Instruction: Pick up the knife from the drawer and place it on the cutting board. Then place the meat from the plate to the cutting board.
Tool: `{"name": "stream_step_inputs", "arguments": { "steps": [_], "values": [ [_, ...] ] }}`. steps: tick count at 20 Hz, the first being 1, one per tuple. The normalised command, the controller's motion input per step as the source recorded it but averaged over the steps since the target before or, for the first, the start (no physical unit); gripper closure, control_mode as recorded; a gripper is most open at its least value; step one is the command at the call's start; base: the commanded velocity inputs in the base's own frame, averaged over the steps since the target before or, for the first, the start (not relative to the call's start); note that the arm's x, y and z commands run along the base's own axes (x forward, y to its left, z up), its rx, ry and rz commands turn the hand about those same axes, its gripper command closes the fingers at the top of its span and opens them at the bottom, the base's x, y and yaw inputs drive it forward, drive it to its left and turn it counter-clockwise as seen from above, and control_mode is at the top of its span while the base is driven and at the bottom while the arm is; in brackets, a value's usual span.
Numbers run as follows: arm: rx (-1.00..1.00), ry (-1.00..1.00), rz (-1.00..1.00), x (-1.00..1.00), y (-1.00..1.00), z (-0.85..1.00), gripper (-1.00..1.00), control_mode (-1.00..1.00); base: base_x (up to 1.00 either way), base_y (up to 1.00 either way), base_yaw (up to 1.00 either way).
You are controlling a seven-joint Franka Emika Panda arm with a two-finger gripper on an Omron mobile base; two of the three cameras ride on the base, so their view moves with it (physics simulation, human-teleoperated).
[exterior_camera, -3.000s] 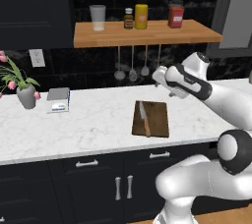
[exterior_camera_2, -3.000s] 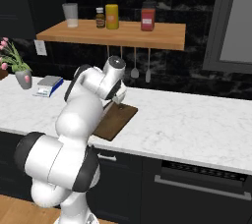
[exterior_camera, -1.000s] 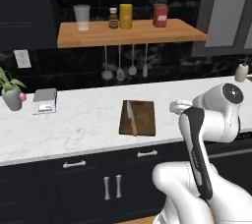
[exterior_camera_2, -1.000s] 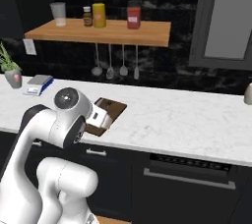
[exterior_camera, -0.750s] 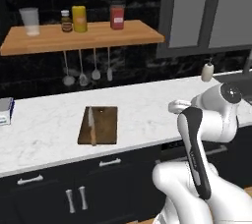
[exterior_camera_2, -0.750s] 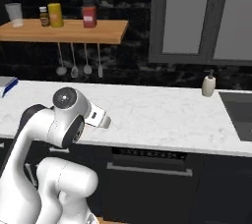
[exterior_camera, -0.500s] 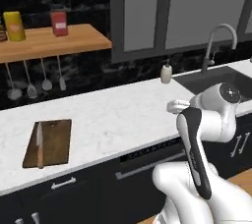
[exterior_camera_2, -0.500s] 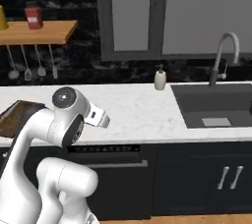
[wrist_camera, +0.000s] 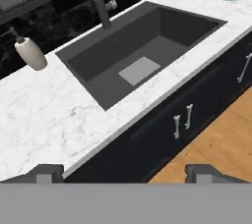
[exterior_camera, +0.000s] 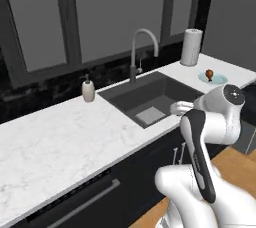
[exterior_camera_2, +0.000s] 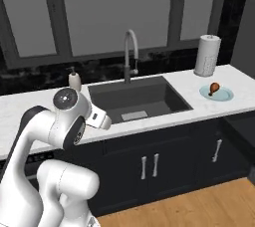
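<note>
The end effector (wrist_camera: 123, 173) is seen with its jaws spread wide apart and nothing held between them; its two dark fingertips (wrist_camera: 47, 171) rise at the bottom of the hand view, over the front edge of the desk (wrist_camera: 54, 115) and the dark cabinet doors (wrist_camera: 197, 105) below it. In the base views the arm is folded close to its own body, in front of the desk.

The meat (exterior_camera_2: 213, 88) is laid on the plate (exterior_camera_2: 222, 94), its pale bone end pointing down and to the left in the right base view. The plate is set on the white marble desk to the right of the sink (exterior_camera_2: 137, 99), just in front of the paper towel roll (exterior_camera_2: 207, 55). The same meat (exterior_camera: 209, 74) and plate (exterior_camera: 217, 79) are seen far to the right in the left base view, and at the top right corner of the hand view, well apart from the end effector.

A curved tap (exterior_camera_2: 129, 52) is mounted behind the sink, and a soap bottle (exterior_camera_2: 74, 79) is stood to its left, against the dark wall.
</note>
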Motion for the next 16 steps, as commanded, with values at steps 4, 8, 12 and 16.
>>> {"name": "stream_step_inputs", "arguments": {
  "steps": [4, 8, 12, 16],
  "values": [
    [0.0, 0.0, 0.0, 0.0, 0.0, 0.0, -1.0, 1.0, 0.64, -0.98, -0.14],
    [0.0, 0.0, 0.0, 0.0, 0.0, 0.0, -1.0, 1.0, 0.67, -0.91, -0.03],
    [0.0, 0.0, 0.0, 0.0, 0.0, 0.0, -1.0, 1.0, 0.36, -0.78, 0.0],
    [0.0, 0.0, 0.0, 0.0, 0.0, 0.0, -1.0, 1.0, 0.25, -0.52, 0.06]
  ]
}}
